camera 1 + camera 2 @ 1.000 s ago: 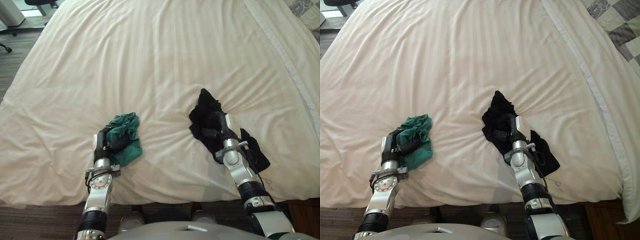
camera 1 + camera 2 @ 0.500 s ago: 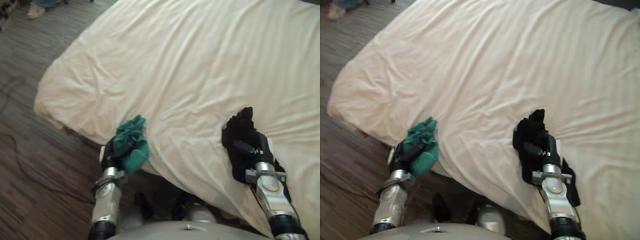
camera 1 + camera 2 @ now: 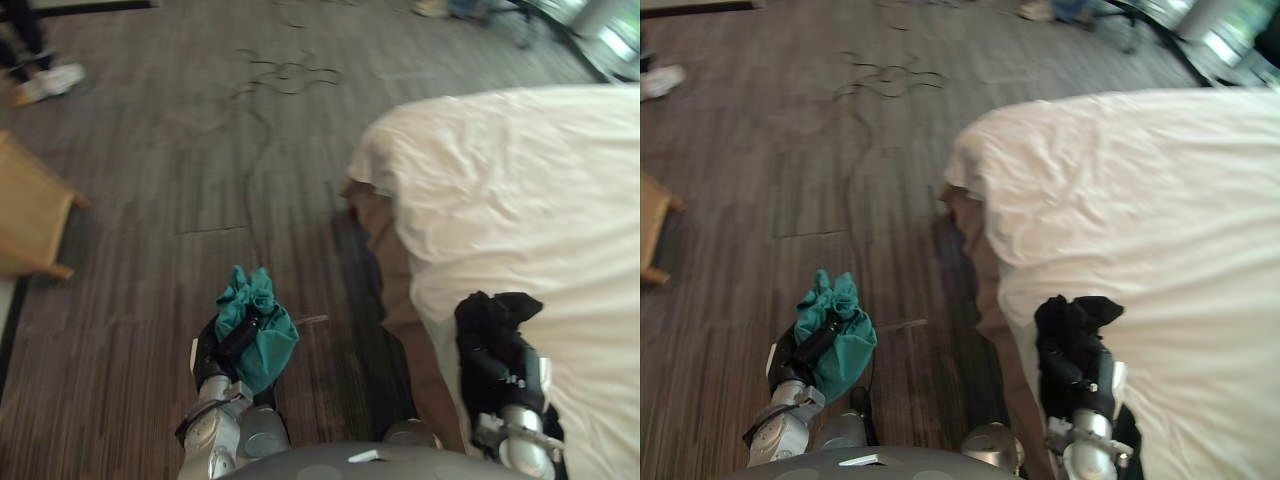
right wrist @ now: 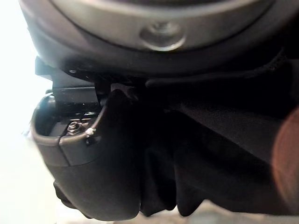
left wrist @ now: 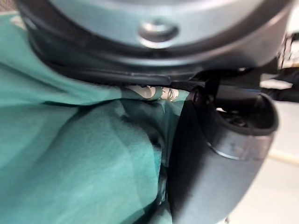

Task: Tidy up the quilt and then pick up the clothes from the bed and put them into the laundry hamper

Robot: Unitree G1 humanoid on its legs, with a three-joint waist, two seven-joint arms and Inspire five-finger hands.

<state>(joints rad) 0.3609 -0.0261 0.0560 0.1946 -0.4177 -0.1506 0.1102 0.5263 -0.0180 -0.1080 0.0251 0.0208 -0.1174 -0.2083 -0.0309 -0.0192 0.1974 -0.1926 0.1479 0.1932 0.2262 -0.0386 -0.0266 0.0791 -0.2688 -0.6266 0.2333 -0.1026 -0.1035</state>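
Observation:
My left hand is shut on a bunched teal garment and holds it above the dark wood floor, off the bed's side. Its wrist view has the teal cloth pressed against the thumb. My right hand is shut on a black garment, held over the near edge of the bed. In the right wrist view the black cloth is wrapped by the hand. The cream quilt lies smooth on the bed at the right.
A light wooden piece of furniture stands at the left on the floor. A person's shoe is at the far left, and another person's feet are at the top. The bed's corner juts toward the middle.
The camera has swung left, from the bed to the floor beside it. Both hands keep their garments; the teal one has left the bed and now hangs over the floor.

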